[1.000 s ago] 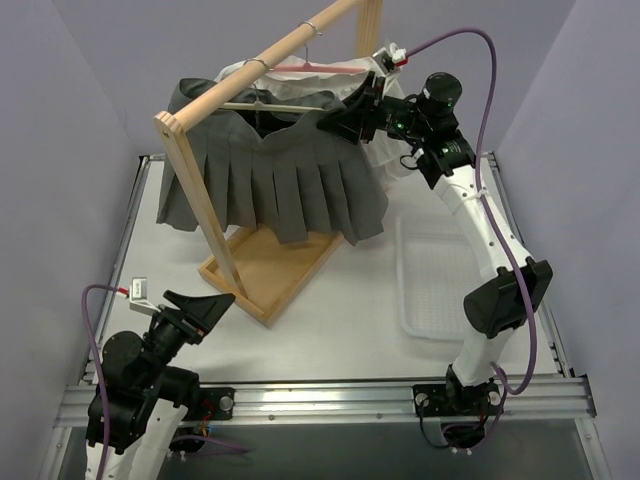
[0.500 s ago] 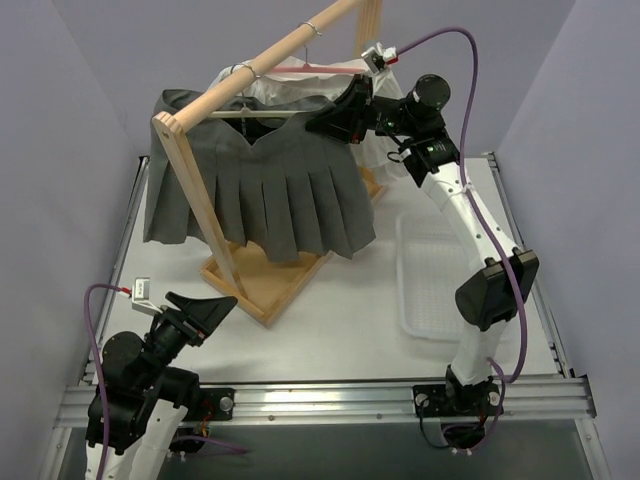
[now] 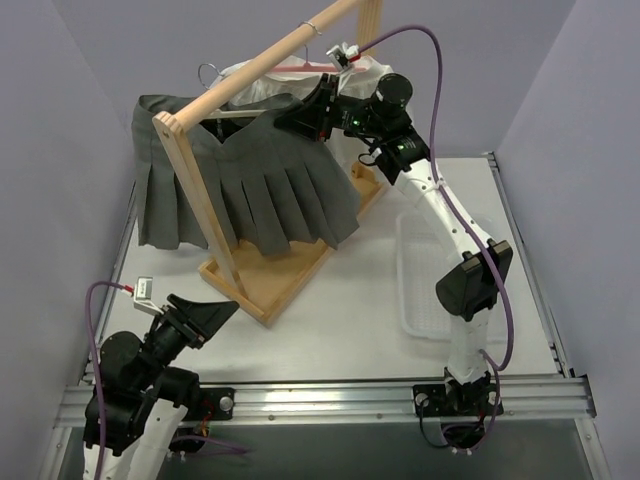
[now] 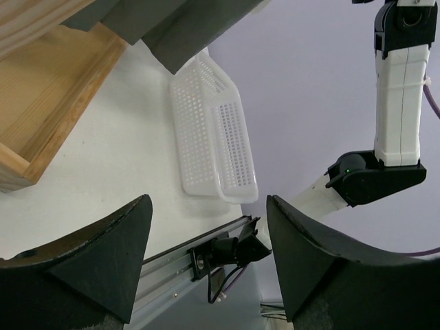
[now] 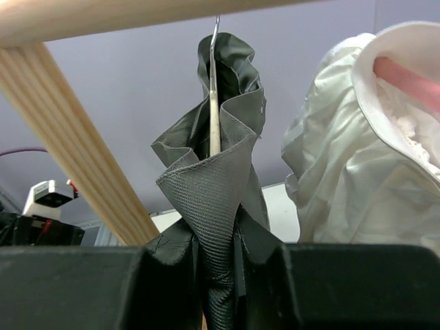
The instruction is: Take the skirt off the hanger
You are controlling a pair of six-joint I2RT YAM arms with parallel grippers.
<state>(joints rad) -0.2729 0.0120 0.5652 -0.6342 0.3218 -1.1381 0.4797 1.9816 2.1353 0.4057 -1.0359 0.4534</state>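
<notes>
**Overhead view.** The grey pleated skirt (image 3: pixel 250 185) is shown on a hanger (image 3: pixel 243 111) whose hook has come off the near end of the rail (image 3: pixel 290 42) of a wooden rack (image 3: pixel 205 205). The rack's upright post crosses in front of the pleats. The hem is seen over the rack's base (image 3: pixel 268 285), which rests on the table (image 3: pixel 340 320). The right gripper (image 3: pixel 292 118) is raised to the waistband at the skirt's right end, with its jaws clamped on the cloth. A white garment (image 3: pixel 300 72) is hung farther along the rail, just behind this gripper. A white basket (image 3: pixel 430 285) lies on the table to the right of the base. The left gripper (image 3: pixel 205 315) is held low near its own arm's mount, well apart from the skirt.

**Right wrist view.** A bunched fold of the skirt (image 5: pixel 216 199) is seen pinched between the two fingers (image 5: pixel 69 289), beside the hanger's stem (image 5: pixel 214 117).

**Left wrist view.** The left gripper's jaws are spread wide with nothing between them. The basket (image 4: pixel 220 137) and a corner of the hem (image 4: pixel 172 27) are seen beyond.
</notes>
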